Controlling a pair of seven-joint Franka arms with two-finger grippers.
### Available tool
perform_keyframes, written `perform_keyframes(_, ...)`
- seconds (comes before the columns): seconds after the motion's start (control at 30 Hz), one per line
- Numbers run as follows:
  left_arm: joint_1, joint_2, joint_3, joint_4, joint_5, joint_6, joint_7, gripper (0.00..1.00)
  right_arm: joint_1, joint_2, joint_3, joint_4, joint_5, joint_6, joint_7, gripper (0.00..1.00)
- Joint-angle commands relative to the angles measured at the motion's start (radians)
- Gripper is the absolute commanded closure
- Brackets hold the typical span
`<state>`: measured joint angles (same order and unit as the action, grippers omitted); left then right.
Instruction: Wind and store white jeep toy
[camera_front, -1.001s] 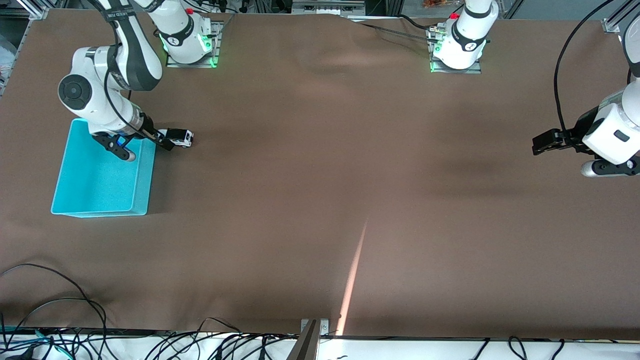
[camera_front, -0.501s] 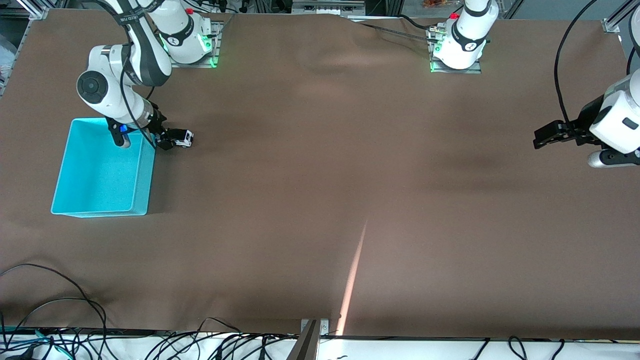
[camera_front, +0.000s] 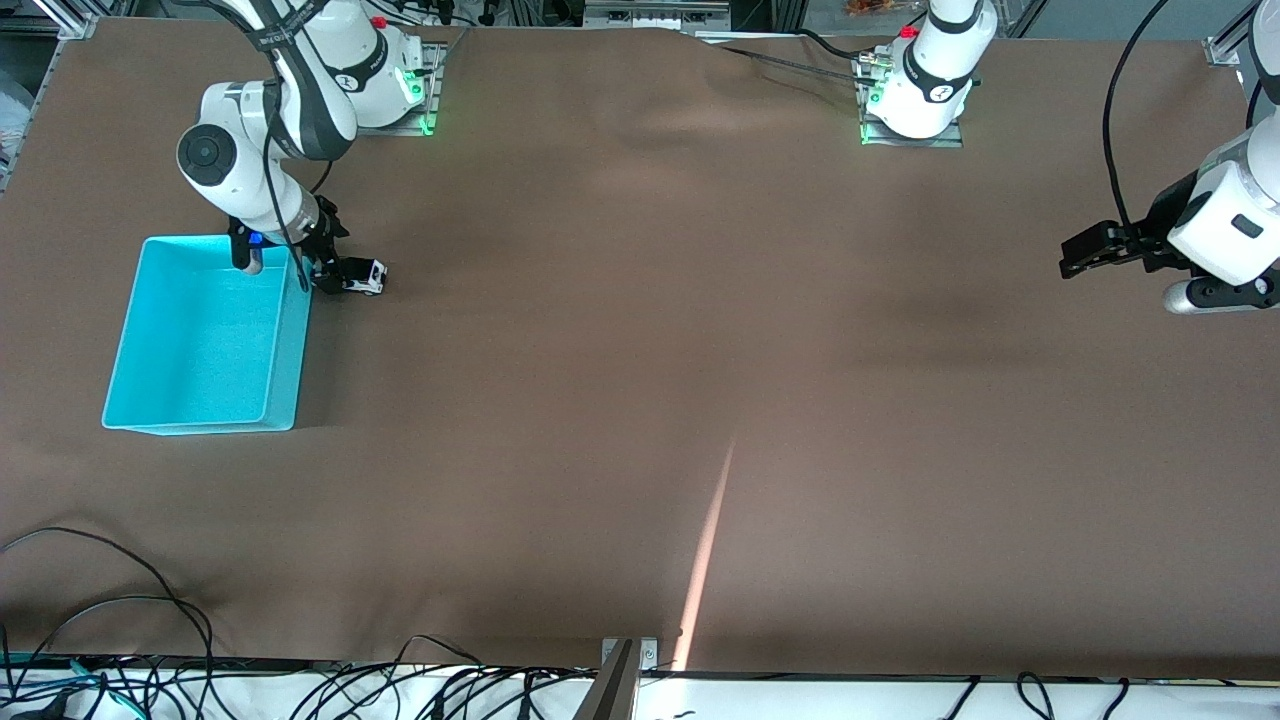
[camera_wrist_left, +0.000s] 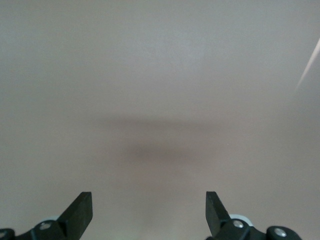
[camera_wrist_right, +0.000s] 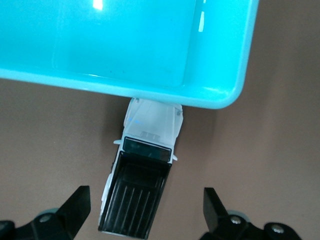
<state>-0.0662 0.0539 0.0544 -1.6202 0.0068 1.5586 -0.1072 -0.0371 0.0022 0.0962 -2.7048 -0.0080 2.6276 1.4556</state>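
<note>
Brown table (camera_front: 640, 350): white jeep toy (camera_front: 362, 276) beside bin (camera_front: 200, 340).

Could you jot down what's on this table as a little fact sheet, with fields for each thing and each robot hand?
toy: white jeep toy on the table, beside the turquoise bin, outside it
bin: nothing in it
right gripper: open, over the jeep's black roof, not gripping it
left gripper: open, holding nothing, waiting above the brown table cover at the left arm's end
storing: not yet done
</note>
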Motion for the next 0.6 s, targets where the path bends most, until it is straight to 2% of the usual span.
perform_keyframes(0.0, -0.009, -0.014, 0.016, -0.012, -0.024, 0.011, 0.023, 0.0, -0.003, -0.036, 0.005, -0.088, -0.027, 0.104, 0.054, 0.0)
perform_keyframes(0.57, 0.009, 0.009, 0.013, 0.017, -0.036, 0.012, 0.015, 0.0, -0.029, 0.03, 0.003, -0.085, -0.027, 0.209, 0.054, 0.0)
